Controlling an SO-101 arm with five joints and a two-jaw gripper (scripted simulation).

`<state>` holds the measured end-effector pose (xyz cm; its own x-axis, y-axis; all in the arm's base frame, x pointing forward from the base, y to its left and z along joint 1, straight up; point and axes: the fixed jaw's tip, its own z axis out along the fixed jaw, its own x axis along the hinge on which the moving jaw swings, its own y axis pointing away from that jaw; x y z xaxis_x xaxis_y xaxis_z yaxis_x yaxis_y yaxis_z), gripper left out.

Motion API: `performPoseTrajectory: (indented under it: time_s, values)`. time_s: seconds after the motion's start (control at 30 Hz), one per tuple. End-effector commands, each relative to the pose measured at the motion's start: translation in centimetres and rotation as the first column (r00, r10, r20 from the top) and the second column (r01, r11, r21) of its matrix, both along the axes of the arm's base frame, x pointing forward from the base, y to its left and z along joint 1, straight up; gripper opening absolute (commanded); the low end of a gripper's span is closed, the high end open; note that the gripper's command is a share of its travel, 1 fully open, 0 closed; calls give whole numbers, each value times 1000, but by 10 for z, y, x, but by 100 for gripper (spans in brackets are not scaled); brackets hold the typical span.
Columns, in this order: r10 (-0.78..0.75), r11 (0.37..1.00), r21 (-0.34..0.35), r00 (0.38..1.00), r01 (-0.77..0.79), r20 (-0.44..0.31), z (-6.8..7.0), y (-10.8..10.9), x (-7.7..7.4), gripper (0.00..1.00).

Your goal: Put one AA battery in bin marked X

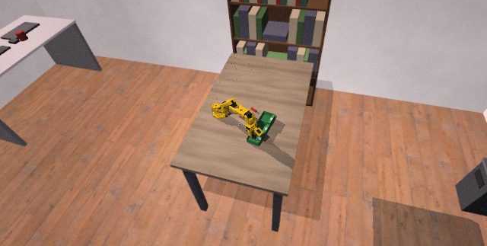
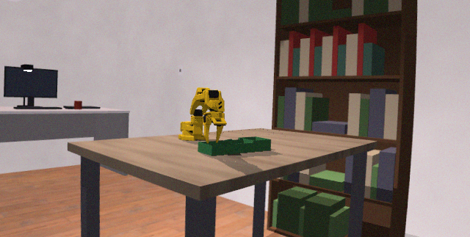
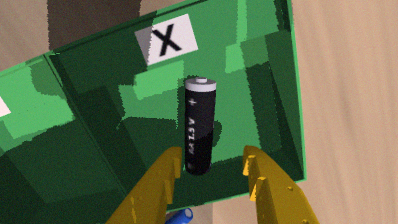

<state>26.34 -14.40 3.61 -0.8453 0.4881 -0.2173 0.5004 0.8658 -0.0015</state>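
Hovering over the X bin [image 3: 260, 95], the gripper [image 3: 212, 167] has its jaws parted, with gaps on both sides of the battery [image 3: 200, 125], gripping nothing. That battery lies within the X compartment, tip pointing toward the X label [image 3: 167, 40].

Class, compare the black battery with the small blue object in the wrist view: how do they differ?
The black battery shows whole, over the X bin. The blue object is mostly hidden and lies outside that bin. Both look cylindrical.
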Motion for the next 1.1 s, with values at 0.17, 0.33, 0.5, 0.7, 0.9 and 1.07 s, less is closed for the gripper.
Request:
performPoseTrajectory:
  time_s: [0.17,0.33,0.5,0.7,0.9,1.07]
  values:
    - [-14,999,-50,995,19,94,42,-4,2,16]
    - [-14,998,-56,994,20,105,55,-2,-1,16]
    - [-14,998,-58,994,21,109,60,-1,-3,16]
    - [-14,998,-59,994,21,110,60,-1,-3,16]
    - [-14,998,-59,994,21,110,60,-1,-3,16]
    - [-14,998,-59,994,21,110,60,-1,-3,16]
